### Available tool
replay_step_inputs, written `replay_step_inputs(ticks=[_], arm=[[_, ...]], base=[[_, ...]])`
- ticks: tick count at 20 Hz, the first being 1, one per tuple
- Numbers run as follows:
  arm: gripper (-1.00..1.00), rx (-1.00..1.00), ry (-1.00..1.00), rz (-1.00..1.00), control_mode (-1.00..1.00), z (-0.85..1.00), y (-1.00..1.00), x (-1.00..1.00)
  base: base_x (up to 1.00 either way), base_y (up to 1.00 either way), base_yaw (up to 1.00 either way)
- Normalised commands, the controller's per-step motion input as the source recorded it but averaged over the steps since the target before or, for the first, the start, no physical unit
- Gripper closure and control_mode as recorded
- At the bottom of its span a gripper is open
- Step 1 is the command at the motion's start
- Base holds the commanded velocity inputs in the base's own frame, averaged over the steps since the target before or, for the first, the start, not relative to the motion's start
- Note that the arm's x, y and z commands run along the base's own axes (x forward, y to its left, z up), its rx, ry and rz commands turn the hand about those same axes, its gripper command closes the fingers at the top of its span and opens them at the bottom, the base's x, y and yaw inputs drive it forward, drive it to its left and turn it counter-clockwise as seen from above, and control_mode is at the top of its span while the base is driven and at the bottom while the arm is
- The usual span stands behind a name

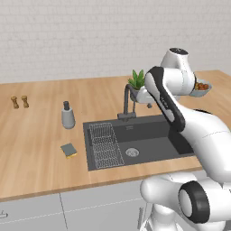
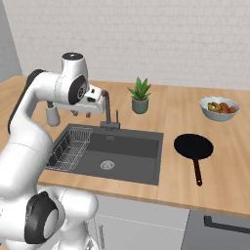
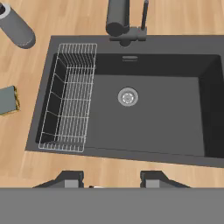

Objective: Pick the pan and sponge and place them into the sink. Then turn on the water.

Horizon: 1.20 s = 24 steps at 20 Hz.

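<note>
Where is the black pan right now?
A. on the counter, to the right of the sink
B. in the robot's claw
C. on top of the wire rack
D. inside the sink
A: the pan lies flat on the wooden counter, to the right of the sink, whose basin holds just the wire rack.

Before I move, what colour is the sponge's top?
Grey-green, with a yellow underside edge; the sponge shows best in the left base view.

Arm over left of sink, pan on counter to the right.

Round black frying pan point(image 2: 194, 146) lies flat on light wooden counter point(image 2: 171, 114), handle toward front edge, beside dark grey recessed sink point(image 2: 110, 155) with wire grid rack point(image 2: 71, 147). Tall dark faucet point(image 2: 108, 113), potted green plant point(image 2: 139, 96), grey fruit bowl point(image 2: 219, 108) behind.
</note>
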Motion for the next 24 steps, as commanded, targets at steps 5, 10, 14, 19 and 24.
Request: replay_step_inputs(ticks=[5, 10, 14, 19, 24], arm=[[-1.00, 0.00, 0.00, 0.02, -1.00, 0.00, -0.29, -0.01], [-1.00, 0.00, 0.00, 0.05, -1.00, 0.00, -0.89, -0.10], [-1.00, 0.00, 0.00, 0.05, -1.00, -0.01, -1.00, -0.11], [-1.00, 0.00, 0.00, 0.01, -1.00, -0.11, -1.00, -0.11], [-1.00, 0.00, 0.03, 0.00, -1.00, -0.15, -0.92, -0.07]], base=[[0.00, 0.00, 0.00], [0.00, 0.00, 0.00], [0.00, 0.00, 0.00], [0.00, 0.00, 0.00], [0.00, 0.00, 0.00]])
